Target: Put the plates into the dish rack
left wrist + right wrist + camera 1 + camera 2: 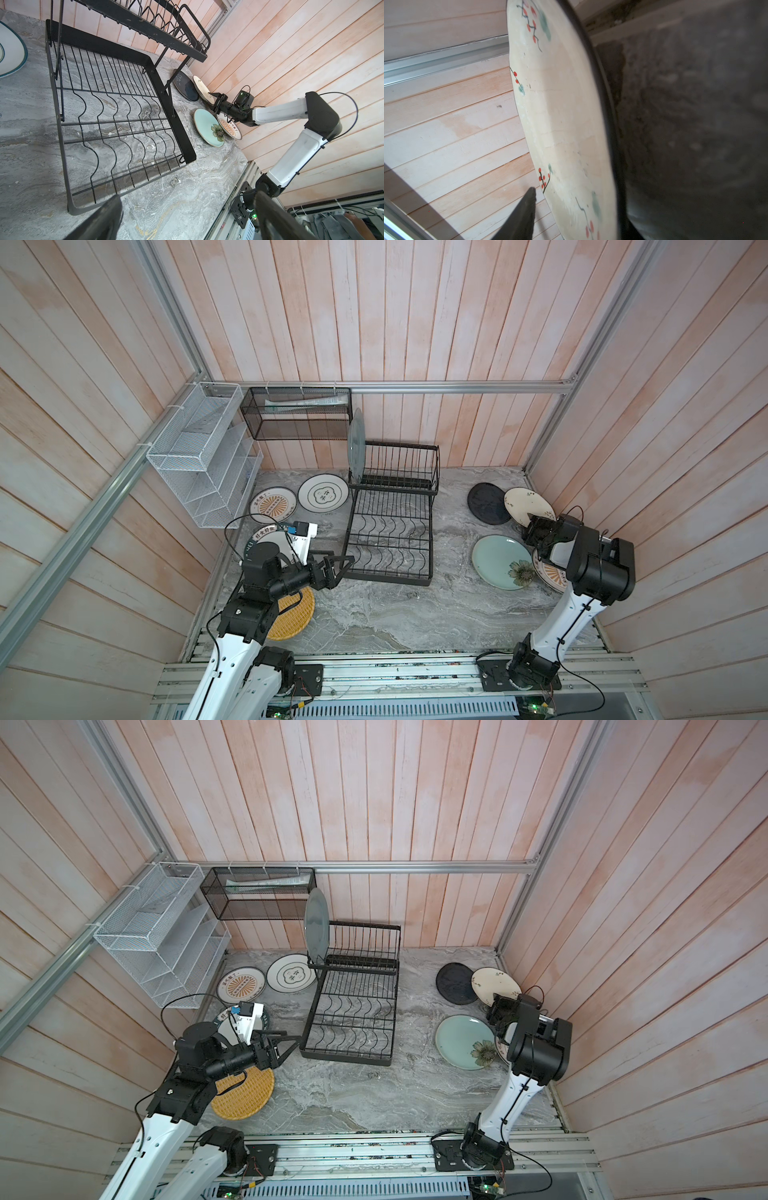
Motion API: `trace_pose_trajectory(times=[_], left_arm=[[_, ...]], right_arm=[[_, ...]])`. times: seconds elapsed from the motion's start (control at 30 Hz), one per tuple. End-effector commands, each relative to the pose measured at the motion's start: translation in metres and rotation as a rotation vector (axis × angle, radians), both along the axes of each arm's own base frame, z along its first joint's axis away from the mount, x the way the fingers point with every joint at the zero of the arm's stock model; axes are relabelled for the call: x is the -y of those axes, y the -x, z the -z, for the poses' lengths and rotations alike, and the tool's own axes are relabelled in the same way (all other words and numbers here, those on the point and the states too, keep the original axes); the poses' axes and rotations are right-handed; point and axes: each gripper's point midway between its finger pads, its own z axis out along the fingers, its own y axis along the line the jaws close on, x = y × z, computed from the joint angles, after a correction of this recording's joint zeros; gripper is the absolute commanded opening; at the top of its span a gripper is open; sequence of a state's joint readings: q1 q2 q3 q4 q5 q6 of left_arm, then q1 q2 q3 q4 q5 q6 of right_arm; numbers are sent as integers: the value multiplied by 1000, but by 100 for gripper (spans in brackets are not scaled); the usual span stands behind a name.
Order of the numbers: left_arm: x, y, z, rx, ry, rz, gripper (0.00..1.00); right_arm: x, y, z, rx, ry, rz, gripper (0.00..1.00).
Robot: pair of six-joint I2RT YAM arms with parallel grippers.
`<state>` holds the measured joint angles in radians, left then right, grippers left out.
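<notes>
The black dish rack (390,531) (353,1011) (172,116) stands mid-table, with a teal plate (356,443) upright at the left end of its upper tier. At the back right, a cream plate (524,502) (560,114) overlaps a black plate (486,504). My right gripper (530,520) (571,207) straddles the cream plate's near rim. One finger stands just clear of the rim; the other is hidden behind the plate. A pale green plate (496,560) and a sunburst plate (550,574) lie below that arm. My left gripper (343,562) (189,197) hangs open and empty at the rack's front left corner.
More plates lie at the left: a sunburst one (273,504), a lettered one (323,493), one under the left arm (266,535) and a yellow ribbed one (291,614). A white mesh organizer (203,456) and a black mesh basket (297,412) hang on the walls.
</notes>
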<state>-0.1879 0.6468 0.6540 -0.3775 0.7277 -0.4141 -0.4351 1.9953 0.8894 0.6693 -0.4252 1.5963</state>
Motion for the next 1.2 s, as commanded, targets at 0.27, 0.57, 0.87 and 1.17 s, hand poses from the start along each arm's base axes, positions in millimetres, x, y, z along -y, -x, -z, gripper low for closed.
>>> trace_pose_trajectory(times=[0.27,0.57,0.87,1.17], left_arm=[[-4,-4,4,-7,-9,-25,100],[-5,-4,3,-2,-13,-33,100],[-5,-4,1,3,-12,-36,100],[-5,-3,1,5,-11,-34,100]], right_arm=[[-11,-14,32,-113,-44,-59,44],[-7,-17,37,-103,-42,-43,19],[-7,-24,18,-38,-20,-55,0],[-12,-37,-38,111,64,-99,0]])
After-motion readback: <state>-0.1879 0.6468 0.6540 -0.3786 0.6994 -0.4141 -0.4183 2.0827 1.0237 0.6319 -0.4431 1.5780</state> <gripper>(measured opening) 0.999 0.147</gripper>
